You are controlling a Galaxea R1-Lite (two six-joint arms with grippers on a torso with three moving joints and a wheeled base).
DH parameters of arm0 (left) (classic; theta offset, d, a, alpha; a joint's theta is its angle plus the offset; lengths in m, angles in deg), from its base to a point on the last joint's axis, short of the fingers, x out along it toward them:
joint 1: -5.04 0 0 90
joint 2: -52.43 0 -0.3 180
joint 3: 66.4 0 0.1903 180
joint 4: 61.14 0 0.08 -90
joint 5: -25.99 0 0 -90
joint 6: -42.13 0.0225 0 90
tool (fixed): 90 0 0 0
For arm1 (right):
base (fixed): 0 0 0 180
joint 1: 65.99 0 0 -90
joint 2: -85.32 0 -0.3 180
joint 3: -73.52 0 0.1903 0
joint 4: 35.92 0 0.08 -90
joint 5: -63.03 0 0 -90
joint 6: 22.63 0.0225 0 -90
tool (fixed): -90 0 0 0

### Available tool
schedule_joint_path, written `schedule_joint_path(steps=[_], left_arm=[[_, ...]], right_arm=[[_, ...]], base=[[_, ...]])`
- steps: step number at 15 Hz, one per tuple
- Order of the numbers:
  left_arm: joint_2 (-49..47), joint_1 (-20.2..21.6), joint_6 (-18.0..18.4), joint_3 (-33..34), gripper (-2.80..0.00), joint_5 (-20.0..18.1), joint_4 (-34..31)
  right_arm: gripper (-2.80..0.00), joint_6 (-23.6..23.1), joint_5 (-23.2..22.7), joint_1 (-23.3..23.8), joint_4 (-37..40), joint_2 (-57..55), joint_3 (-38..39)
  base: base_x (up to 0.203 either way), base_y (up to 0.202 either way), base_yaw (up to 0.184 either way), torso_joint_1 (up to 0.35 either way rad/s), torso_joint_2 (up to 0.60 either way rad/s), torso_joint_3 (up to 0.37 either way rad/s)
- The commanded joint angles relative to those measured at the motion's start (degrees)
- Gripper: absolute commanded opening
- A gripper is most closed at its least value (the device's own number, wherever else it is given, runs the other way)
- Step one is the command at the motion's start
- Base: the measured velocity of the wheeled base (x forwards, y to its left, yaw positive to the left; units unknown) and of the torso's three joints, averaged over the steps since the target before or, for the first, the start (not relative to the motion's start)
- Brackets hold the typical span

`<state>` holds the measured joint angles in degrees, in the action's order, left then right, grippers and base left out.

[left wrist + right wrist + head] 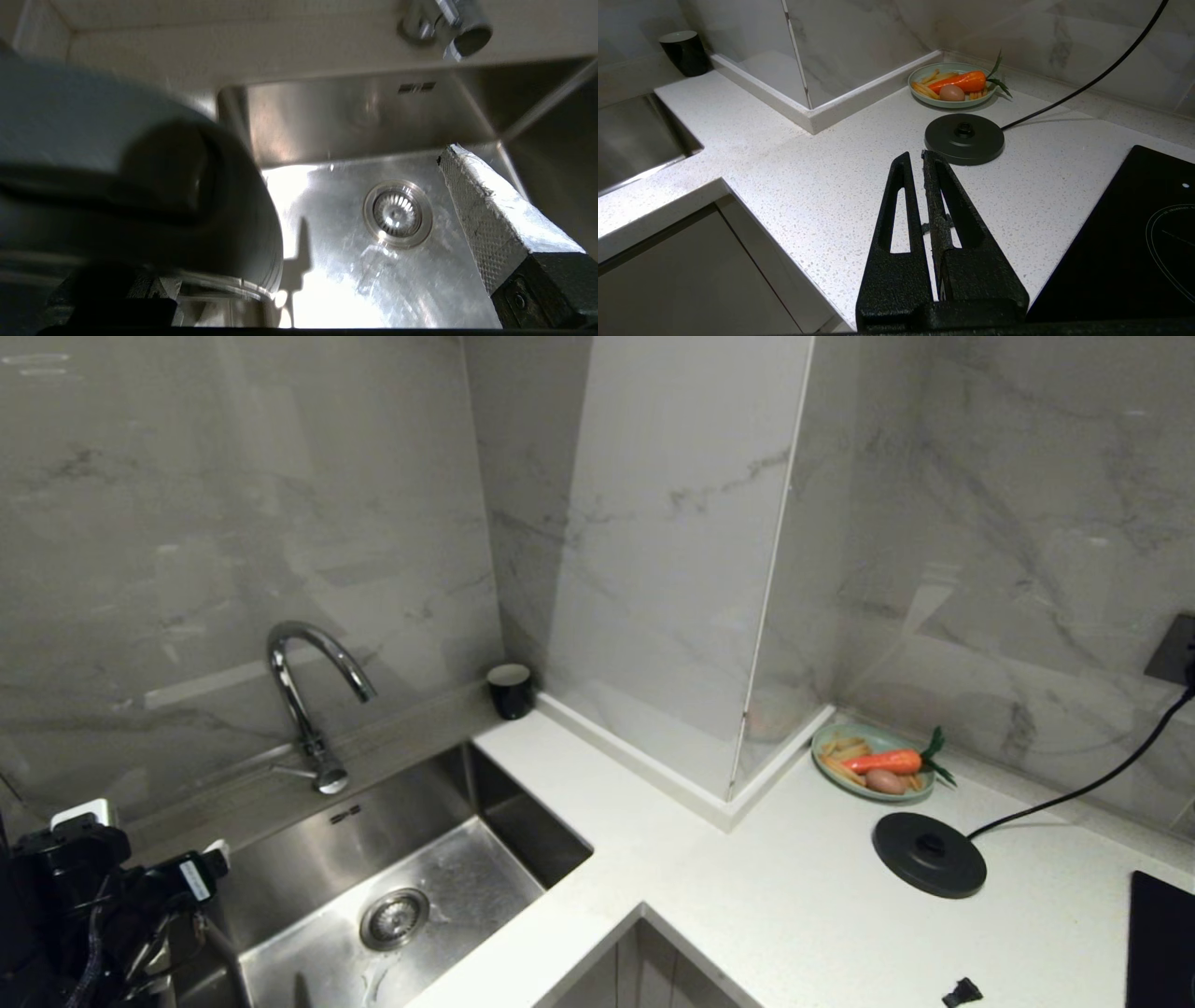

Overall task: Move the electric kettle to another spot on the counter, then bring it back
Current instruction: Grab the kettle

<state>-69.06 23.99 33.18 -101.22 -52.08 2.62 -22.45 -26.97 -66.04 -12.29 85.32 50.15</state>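
Note:
The electric kettle (140, 186) shows only in the left wrist view, as a blurred dark round body with a thin silver rim, very close to the camera. It covers one side of my left gripper (301, 158), which hangs open over the sink (327, 261). Steel shows between its fingers (486, 224), and nothing is held. In the head view the kettle is out of sight and my left arm (84, 896) sits at the sink's near left corner. My right gripper (915, 156) is shut and empty above the white speckled counter (808, 177), near its front edge.
The kettle's black base disc (929, 854) lies bare on the counter (794, 896), its cord running to a wall socket. Behind it is a plate of vegetables (873, 761). A black cup (511, 689) stands in the corner, a tap (313, 700) behind the sink and a black hob (1162, 938) at the right.

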Motion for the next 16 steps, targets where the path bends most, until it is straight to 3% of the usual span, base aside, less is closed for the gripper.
schedule_joint_path(steps=[1, 7, 8, 16], left_arm=[[-1.29, 0.12, -0.10, 0.30, 0.00, 0.11, 0.53], [-0.72, 0.12, -0.24, 0.03, 0.00, 0.11, 0.53], [-0.76, 0.12, -0.37, 0.03, -2.80, 0.11, 0.53], [0.29, 0.82, -0.19, -0.32, -2.80, 0.11, 0.53]], right_arm=[[-2.80, -0.01, 0.00, -0.01, 0.00, -0.05, 0.00], [-2.80, -0.01, 0.00, -0.04, 0.00, 0.00, 0.00], [-2.80, -0.01, 0.00, -0.04, 0.00, -0.09, 0.00], [-2.80, -0.01, 0.00, 0.04, 0.00, 0.00, 0.00]], base=[[0.000, 0.000, 0.000, 0.000, 0.00, 0.000], [0.000, 0.000, 0.000, 0.000, 0.00, 0.000], [0.000, 0.000, 0.000, 0.000, 0.00, 0.000], [0.000, 0.000, 0.000, 0.000, 0.00, 0.000]])
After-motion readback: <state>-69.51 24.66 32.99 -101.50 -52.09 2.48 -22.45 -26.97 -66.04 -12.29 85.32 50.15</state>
